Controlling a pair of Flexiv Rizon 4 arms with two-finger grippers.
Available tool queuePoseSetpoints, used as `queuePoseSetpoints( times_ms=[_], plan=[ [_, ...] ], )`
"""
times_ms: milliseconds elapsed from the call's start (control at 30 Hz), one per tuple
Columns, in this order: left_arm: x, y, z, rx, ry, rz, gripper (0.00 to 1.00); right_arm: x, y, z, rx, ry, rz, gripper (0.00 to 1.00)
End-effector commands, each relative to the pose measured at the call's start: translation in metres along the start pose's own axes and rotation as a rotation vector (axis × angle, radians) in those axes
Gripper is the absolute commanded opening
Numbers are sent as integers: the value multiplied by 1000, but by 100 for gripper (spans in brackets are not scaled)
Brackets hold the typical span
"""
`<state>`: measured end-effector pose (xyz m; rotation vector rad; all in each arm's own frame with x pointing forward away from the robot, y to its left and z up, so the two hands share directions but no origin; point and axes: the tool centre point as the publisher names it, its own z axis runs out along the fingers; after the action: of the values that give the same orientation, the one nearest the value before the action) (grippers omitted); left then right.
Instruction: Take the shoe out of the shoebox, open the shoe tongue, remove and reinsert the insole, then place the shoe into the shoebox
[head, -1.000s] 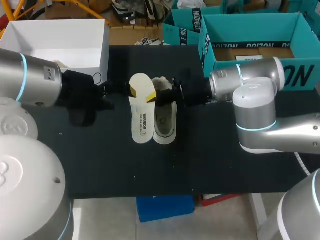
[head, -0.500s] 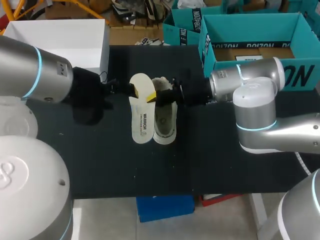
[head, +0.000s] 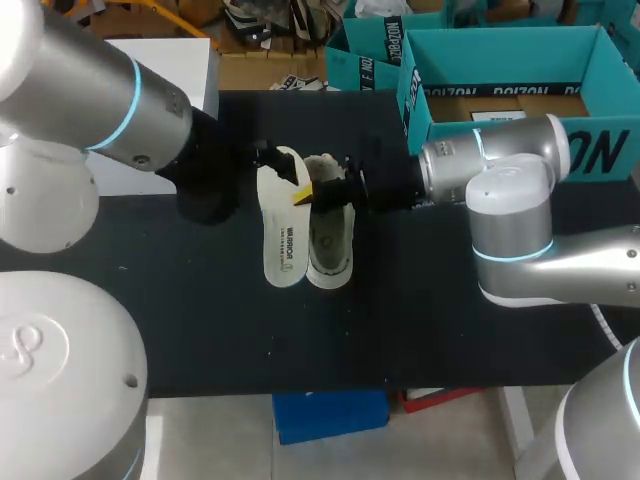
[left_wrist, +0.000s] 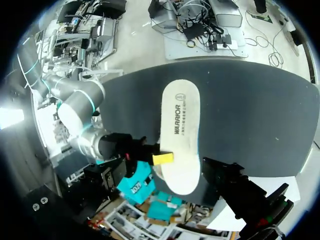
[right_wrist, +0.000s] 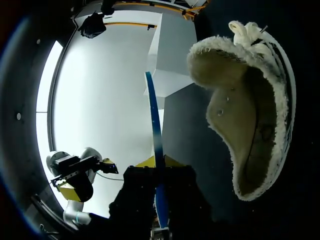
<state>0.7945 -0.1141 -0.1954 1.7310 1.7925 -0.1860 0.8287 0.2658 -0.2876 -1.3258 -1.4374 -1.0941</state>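
The white insole (head: 283, 235) is held above the black table, left of the cream shoe (head: 330, 240). My right gripper (head: 308, 193) is shut on the insole's right edge near its far end. In the right wrist view the insole (right_wrist: 156, 140) shows edge-on as a thin blue strip between that gripper's (right_wrist: 159, 165) yellow tips, with the shoe's (right_wrist: 250, 125) fleecy inside beside it. My left gripper (head: 268, 158) hovers open over the insole's far end. The left wrist view looks down on the insole (left_wrist: 181, 130) and the right gripper's (left_wrist: 162, 159) yellow tip on it.
Two open teal boxes (head: 520, 60) stand at the back right, behind my right arm. A white box (head: 150, 80) sits at the back left, partly hidden by my left arm. Bare black tabletop (head: 450, 320) stretches in front of the shoe.
My left arm has swung to the right, toward the insole's far end, and its yellow tip no longer shows. The right arm, insole and shoe have not moved.
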Motion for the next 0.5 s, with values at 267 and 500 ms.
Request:
queuePoseSetpoints(
  times_ms=[267, 500],
  plan=[
    [-14, 0, 11, -5, 450, -102, 100, -1, 0, 2, -2, -1, 0, 0],
    [-14, -6, 9, 20, 468, -116, 100, -1, 0, 2, -2, -1, 0, 0]
  ],
)
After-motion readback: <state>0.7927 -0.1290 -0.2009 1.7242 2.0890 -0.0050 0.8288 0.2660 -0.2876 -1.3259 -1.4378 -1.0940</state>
